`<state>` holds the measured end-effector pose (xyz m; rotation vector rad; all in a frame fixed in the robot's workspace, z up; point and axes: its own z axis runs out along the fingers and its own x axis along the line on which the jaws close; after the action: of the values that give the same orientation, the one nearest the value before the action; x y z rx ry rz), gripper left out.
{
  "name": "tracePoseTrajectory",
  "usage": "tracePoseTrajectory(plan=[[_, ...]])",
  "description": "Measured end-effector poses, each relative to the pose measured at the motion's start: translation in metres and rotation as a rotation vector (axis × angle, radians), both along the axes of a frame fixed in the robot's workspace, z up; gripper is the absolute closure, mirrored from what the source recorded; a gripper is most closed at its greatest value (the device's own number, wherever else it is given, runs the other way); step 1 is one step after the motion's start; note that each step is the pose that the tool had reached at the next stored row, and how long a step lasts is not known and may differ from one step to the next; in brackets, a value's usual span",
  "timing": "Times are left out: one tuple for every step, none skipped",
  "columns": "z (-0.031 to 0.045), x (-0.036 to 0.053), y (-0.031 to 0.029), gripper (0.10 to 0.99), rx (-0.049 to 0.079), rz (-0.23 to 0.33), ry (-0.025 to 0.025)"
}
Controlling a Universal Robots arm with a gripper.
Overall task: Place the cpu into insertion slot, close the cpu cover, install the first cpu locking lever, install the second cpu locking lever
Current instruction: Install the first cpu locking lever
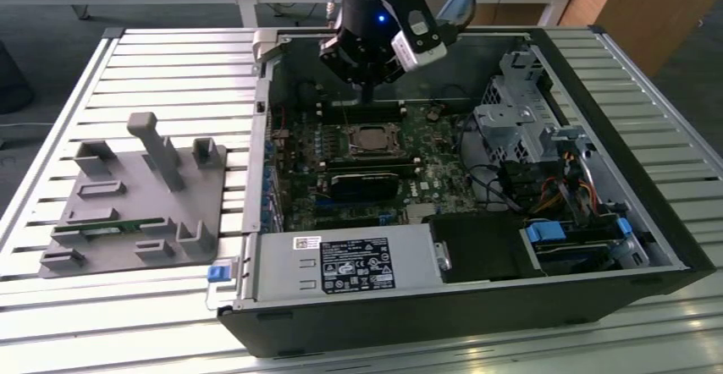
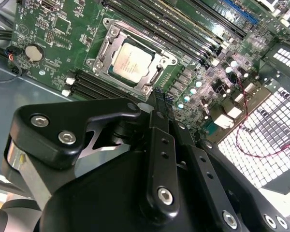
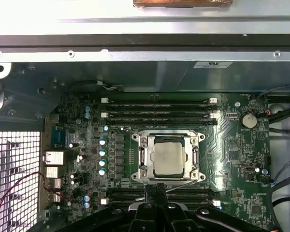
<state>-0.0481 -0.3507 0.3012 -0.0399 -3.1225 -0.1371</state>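
Small square cpu with silvery-grey metal top [image 3: 169, 159]: flat inside the square black insertion slot with silver rim [image 3: 135, 178], on the green circuit board [image 3: 232, 145], between two banks of long black memory slots [image 3: 159, 112].
Thin silver cpu cover frame [image 3: 144, 157]: down flat around the cpu, metal top showing through its window.
Thin wire locking lever [image 3: 186, 183]: along one edge of the insertion slot, slightly angled off the frame; latched or loose, cannot tell.
Black two-fingered gripper [image 3: 154, 189]: fingertips pressed together to a narrow point, nothing held; well above the board around the insertion slot, clear of that lever, no visible contact.
Exterior view: gripper high, only its fingertips inside the open black computer case [image 1: 475, 315], well above the insertion slot; case on the slatted metal tabletop [image 1: 169, 69], grey moulded fixture tray [image 1: 135, 213] well apart toward the exterior view's left.
Step in hand: by judgement, the first locking lever; cpu seating and cover closing look done.
Next move calls for: fine tip placement on a very thin wire and a steady push under its catch, without scraping the board's small components.
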Motion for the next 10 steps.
tracePoseTrajectory(plan=[[-0.0003,-0.0001,0.0000,0.980,0.000,0.000,0.0000],[-0.0007,-0.0001,0.0000,0.980,0.000,0.000,0.0000],[-0.0010,-0.0002,0.0000,0.980,0.000,0.000,0.0000],[-0.0013,-0.0003,0.0000,0.980,0.000,0.000,0.0000],[-0.0016,-0.0004,0.0000,0.980,0.000,0.000,0.0000],[-0.0019,-0.0005,0.0000,0.980,0.000,0.000,0.0000],[-0.0021,-0.0006,0.0000,0.980,0.000,0.000,0.0000],[-0.0023,-0.0007,0.0000,0.980,0.000,0.000,0.0001],[-0.0027,-0.0007,0.0000,0.980,0.000,0.000,0.0000],[-0.0030,-0.0010,0.0000,0.980,0.000,0.000,-0.0001]])
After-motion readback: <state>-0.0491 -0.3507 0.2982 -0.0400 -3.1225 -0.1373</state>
